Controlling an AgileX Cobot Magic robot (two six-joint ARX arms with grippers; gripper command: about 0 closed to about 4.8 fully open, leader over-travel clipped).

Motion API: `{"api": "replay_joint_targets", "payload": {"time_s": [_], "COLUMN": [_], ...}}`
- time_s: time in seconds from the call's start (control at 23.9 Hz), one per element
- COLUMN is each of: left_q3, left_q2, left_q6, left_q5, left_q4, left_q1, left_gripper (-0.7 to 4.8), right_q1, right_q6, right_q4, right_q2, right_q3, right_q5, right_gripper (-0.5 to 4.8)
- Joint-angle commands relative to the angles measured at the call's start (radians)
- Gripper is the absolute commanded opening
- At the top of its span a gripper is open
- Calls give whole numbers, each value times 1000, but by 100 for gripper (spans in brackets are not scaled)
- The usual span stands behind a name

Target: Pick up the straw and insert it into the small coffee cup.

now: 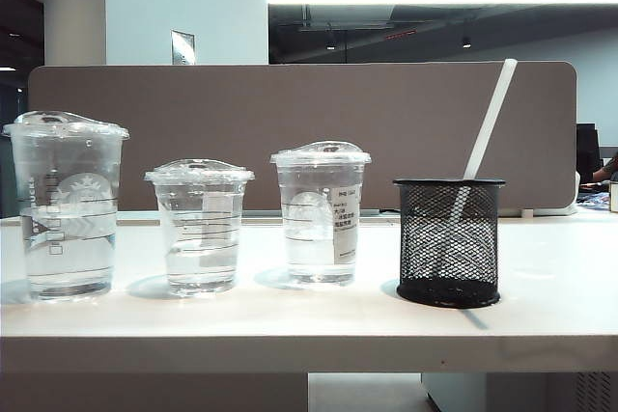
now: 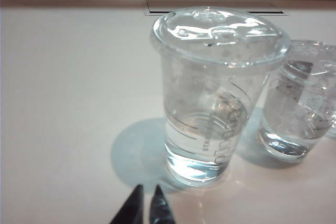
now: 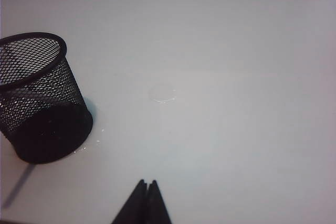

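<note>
The straw, long and translucent white, leans in a black mesh holder at the right of the white table. The small coffee cup, squat and clear with a domed lid, stands second from the left. Neither gripper shows in the exterior view. In the left wrist view my left gripper hangs just short of the tall logo cup, its tips nearly touching with nothing between them; the small coffee cup stands beyond that cup. My right gripper is shut and empty over bare table, apart from the holder.
The tall logo cup stands at the far left and a medium cup with a white label sits between the small cup and the holder. All cups hold some water. A brown partition runs behind the table.
</note>
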Motion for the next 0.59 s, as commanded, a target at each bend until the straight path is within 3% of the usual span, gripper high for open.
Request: {"api": "replay_joint_targets", "payload": {"time_s": [0.04, 0.42, 0.59], "left_q3": [-2, 9, 121], "left_q2": [1, 1, 14], "left_q6": [5, 1, 1], "left_q5": [0, 8, 9], "left_q4": [5, 16, 67], "left_q1": [-2, -4, -30], "left_gripper": [22, 22, 22], "right_q1": [0, 0, 0], "right_q6": [0, 0, 0], "right_q4": [-13, -13, -13], "right_q2": [-1, -1, -1], "right_q3": [1, 1, 1], "right_q5": [2, 2, 2], "right_gripper": [0, 0, 0]}}
